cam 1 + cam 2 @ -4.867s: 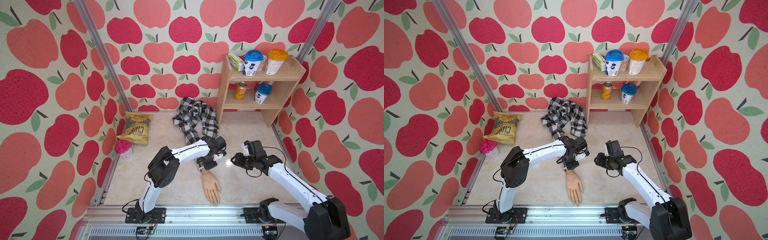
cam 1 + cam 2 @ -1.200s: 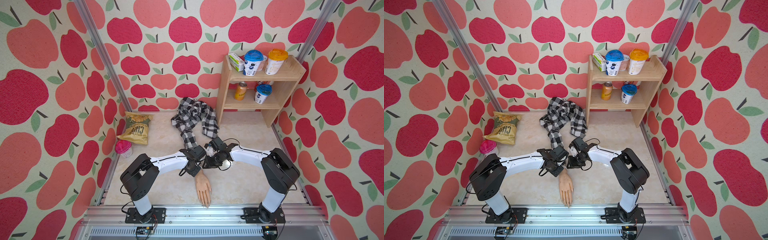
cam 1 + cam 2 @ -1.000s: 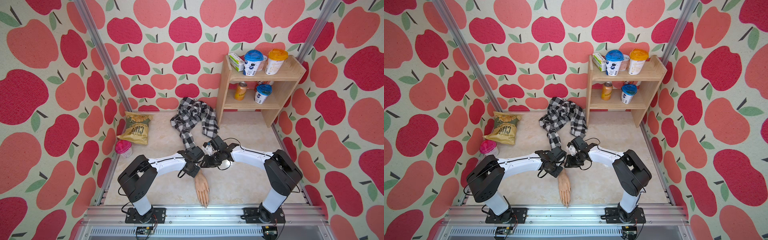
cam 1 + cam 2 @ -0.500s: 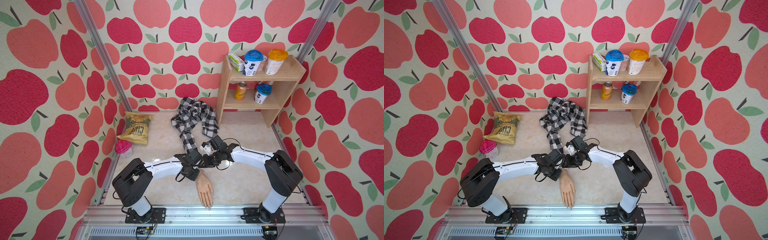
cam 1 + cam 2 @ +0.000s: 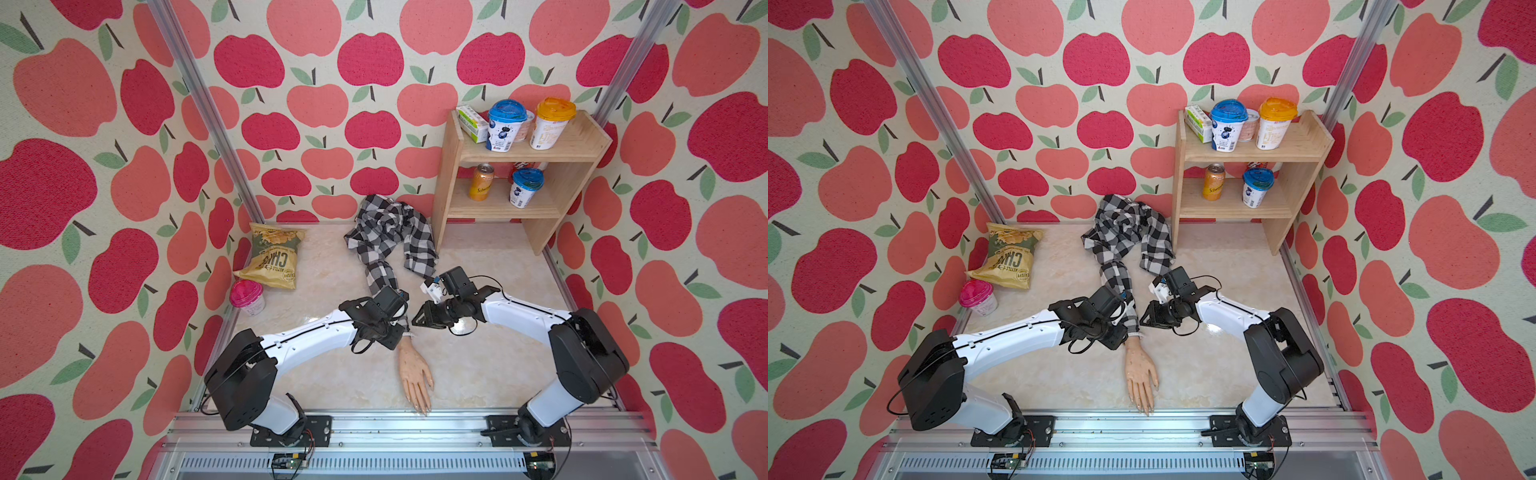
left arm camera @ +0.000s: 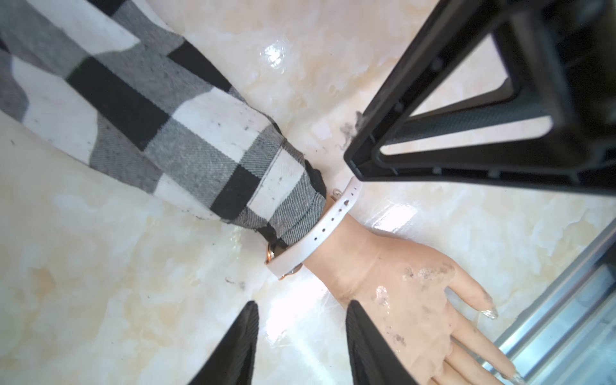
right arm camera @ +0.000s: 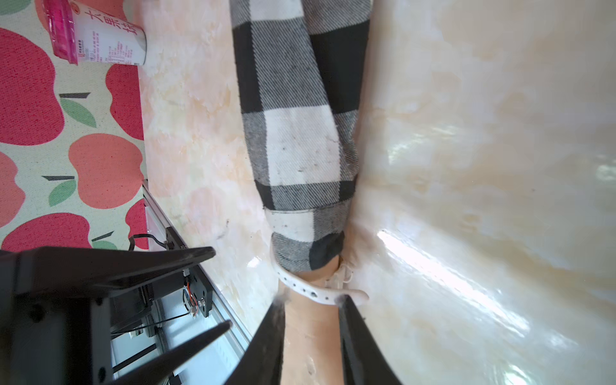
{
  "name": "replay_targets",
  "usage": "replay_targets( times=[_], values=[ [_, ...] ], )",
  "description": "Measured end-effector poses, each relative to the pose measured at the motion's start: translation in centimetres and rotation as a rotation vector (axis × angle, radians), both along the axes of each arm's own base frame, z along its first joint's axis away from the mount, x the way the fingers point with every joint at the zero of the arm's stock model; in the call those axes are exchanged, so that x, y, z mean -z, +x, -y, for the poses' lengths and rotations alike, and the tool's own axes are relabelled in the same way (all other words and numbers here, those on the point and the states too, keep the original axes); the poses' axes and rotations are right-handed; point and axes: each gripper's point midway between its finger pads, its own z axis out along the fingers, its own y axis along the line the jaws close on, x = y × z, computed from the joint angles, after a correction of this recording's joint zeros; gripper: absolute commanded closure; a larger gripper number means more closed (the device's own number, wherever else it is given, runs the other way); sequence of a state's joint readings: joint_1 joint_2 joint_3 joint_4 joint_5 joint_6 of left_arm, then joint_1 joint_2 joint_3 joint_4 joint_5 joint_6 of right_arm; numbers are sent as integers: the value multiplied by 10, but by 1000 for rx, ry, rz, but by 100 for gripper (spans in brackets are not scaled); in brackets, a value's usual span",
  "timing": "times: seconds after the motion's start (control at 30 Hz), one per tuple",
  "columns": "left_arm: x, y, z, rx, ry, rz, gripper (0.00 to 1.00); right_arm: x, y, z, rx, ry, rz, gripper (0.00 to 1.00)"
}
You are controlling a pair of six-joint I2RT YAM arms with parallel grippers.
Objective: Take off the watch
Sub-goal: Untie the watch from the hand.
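The watch (image 6: 320, 230) is wrapped round the mannequin wrist just past the checked sleeve cuff (image 6: 233, 166). Its pale strap tail sticks out loose, and the rose-gold case shows at the wrist's edge. In both top views only a white sliver of the watch (image 5: 409, 333) (image 5: 1139, 333) shows. My left gripper (image 6: 303, 303) (image 5: 395, 338) is open close by the watch at the mannequin wrist, holding nothing. My right gripper (image 7: 313, 300) (image 5: 417, 323) is open on the opposite side of the wrist, one fingertip (image 6: 366, 163) against the strap's loose end (image 7: 356, 295).
A wooden shelf (image 5: 446, 187) with cups and a can stands at the back right. The checked shirt (image 5: 386, 232) lies bunched at the back wall. A chip bag (image 5: 272, 262) and a pink-lidded cup (image 5: 247, 297) sit at the left. A metal rail (image 5: 395, 424) runs along the front.
My left gripper has shifted beside the wrist. The mannequin hand has swung slightly left. The right gripper has moved a good way.
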State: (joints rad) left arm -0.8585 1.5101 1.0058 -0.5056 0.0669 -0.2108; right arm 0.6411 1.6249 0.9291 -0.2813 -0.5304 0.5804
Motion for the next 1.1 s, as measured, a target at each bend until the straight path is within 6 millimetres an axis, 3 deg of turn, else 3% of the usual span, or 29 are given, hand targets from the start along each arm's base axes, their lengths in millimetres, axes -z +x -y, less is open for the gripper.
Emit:
replay_targets(
  times=[0.1,0.37,0.77,1.1],
  values=[
    [10,8,3,-4,25,-9,84,12,-11,4,17,-3,-60,61],
    [27,11,6,-6,51,-31,85,35,-26,13,97,68,-209,55],
    [30,11,6,-21,43,-30,84,27,-15,-9,101,203,-248,56],
    [31,10,2,-25,43,-21,84,19,-7,-16,110,229,-245,64]
  ],
)
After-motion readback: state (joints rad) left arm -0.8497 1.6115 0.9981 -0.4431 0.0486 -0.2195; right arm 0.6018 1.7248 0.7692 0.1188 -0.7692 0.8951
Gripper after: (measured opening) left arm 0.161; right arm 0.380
